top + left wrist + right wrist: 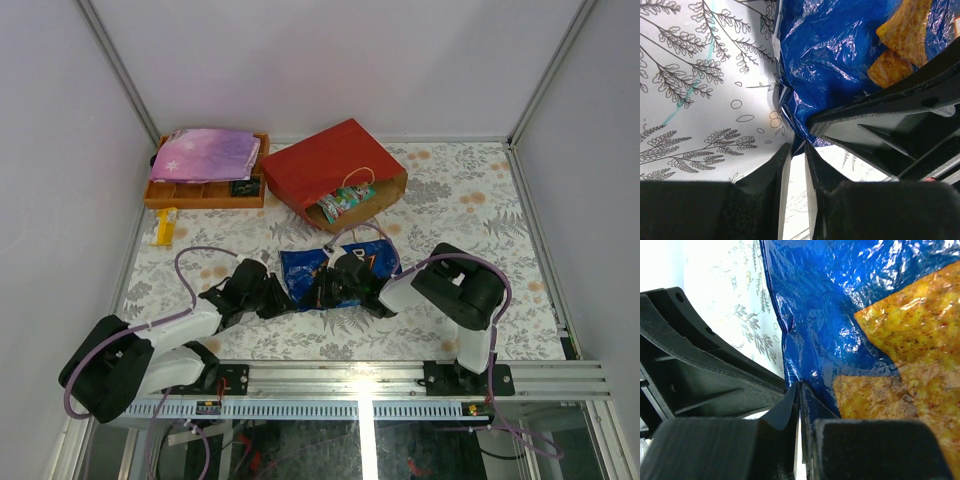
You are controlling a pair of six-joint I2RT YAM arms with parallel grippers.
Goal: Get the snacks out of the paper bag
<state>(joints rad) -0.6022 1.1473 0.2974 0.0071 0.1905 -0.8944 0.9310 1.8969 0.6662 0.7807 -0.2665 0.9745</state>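
On the floral table [470, 200], just ahead of the arm bases, the blue Doritos bag [305, 265] is lying outside the red paper bag [325, 165]. The left gripper [798, 147] is pinching its corner, jaws nearly closed. The right gripper [799, 386] is clamping its edge, jaws fully together. Small packets [345, 203] are sitting in the paper bag's mouth.

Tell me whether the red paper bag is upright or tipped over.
Tipped over: the red paper bag lies flat on its side, its mouth opening sideways, with a small snack packet showing in the opening.
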